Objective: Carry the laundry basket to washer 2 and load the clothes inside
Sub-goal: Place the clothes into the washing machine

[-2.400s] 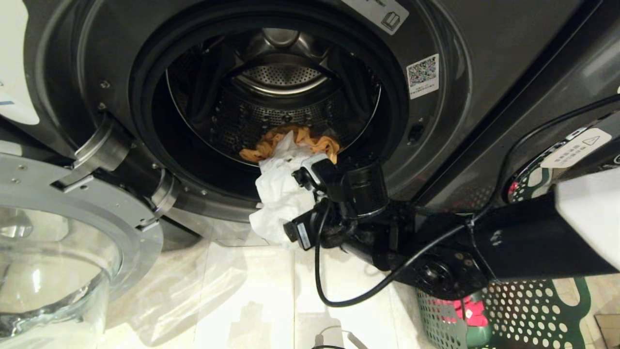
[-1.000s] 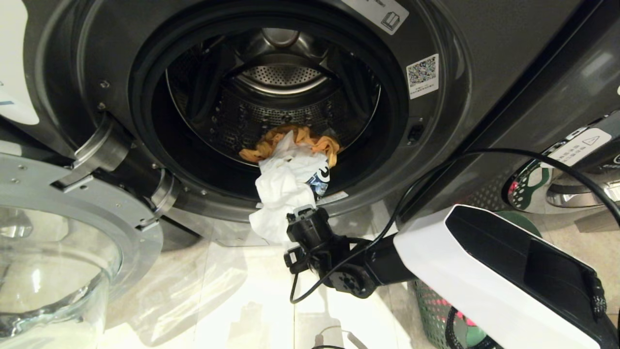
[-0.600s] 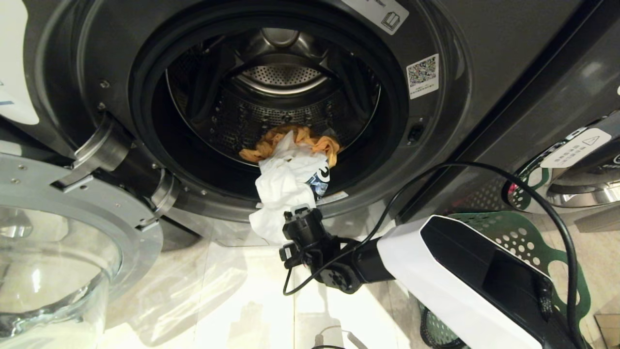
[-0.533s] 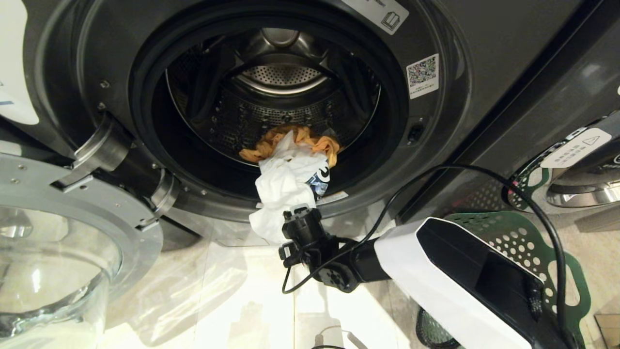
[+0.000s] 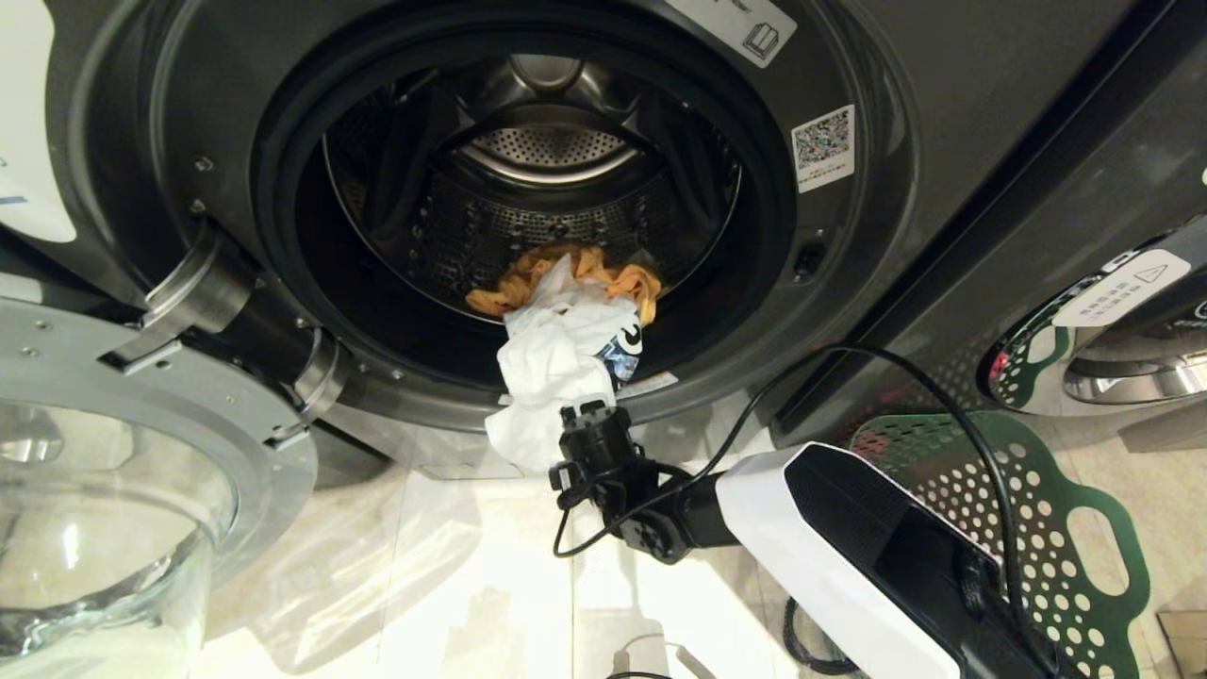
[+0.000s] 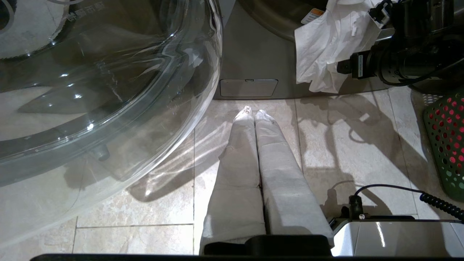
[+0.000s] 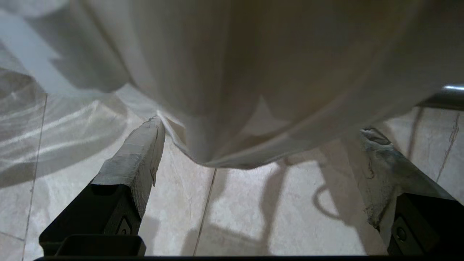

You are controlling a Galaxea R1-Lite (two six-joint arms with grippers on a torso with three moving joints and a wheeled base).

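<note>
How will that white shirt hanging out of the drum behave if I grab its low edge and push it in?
Probably floppy: the white shirt drapes in creases over the door rim of the washer. It will likely bunch, not slide as one piece. Its free hem sags between the open right end effector fingers, so a low pinch may leave a loose tail outside.

The left gripper points down at the tiled floor, its two pale fingers pressed together in the lower middle of the frame. A clear glass door bowl fills the upper left. At the upper right a white garment hangs over the washer's front, with the right arm's black wrist beside it. The laundry basket, green with pink showing through its holes, stands at the right edge.
</note>
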